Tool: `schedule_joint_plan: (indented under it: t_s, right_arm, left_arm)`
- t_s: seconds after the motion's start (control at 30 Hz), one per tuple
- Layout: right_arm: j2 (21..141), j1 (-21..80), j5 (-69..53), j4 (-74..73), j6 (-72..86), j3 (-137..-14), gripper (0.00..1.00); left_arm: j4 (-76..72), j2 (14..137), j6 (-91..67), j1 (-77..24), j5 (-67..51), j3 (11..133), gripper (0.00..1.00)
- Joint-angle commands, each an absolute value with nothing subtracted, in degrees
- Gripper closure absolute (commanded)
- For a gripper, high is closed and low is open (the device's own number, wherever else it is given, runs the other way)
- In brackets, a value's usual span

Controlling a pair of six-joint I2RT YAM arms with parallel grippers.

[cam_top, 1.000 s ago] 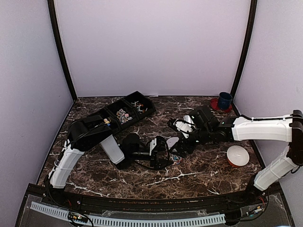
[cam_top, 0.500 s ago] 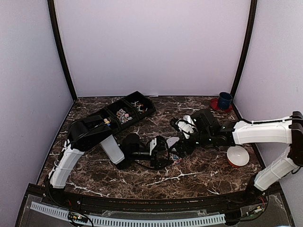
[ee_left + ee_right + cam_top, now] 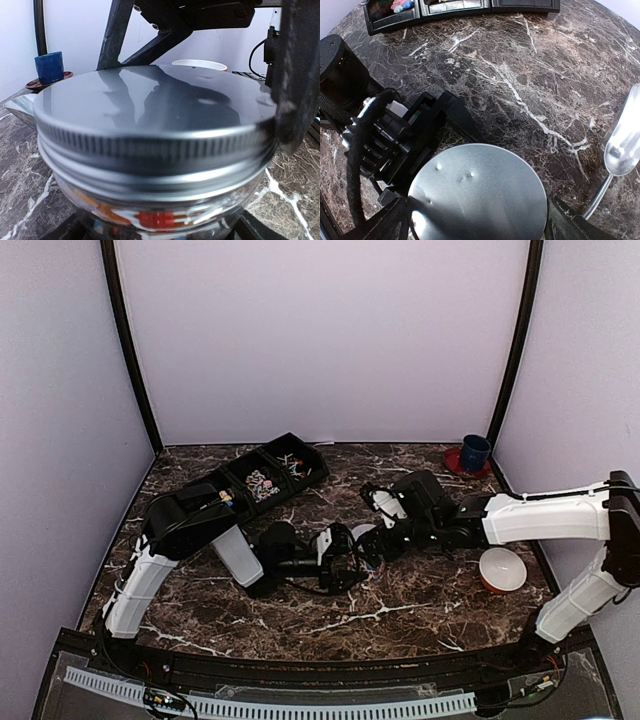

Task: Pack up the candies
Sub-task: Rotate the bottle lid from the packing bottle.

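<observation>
Glass jar (image 3: pixel 150 200) clamped between left gripper (image 3: pixel 347 560) fingers, candies (image 3: pixel 150 219) seen inside. Metal lid (image 3: pixel 477 192) seated on it, pinched at both edges by right gripper (image 3: pixel 373 543) directly above.

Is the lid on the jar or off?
On. The silver lid sits flat on the jar, covering its mouth; candies show through the glass below.
</observation>
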State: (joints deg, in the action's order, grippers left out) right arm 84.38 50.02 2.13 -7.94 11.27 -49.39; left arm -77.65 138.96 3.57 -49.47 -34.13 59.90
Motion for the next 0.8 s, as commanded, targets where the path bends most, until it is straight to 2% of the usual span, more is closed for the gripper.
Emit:
schedule_joint_plan:
  t_s: [0.0, 0.4, 0.77]
  right_arm:
    - [86.36, 50.99, 9.79, -13.25, 15.79, -51.97, 0.09]
    - [90.8, 52.51, 18.86, -21.73, 21.86, -59.8, 0.1]
    - [90.71, 53.73, 21.17, -21.16, 24.17, -59.92, 0.01]
  left_arm:
    - [-63.98, 142.01, 3.29, -48.78, -29.71, 58.06, 0.16]
    - [-61.79, 141.99, 3.87, -49.04, -28.25, 58.89, 0.16]
    - [-62.3, 142.11, 4.01, -49.13, -28.82, 58.71, 0.16]
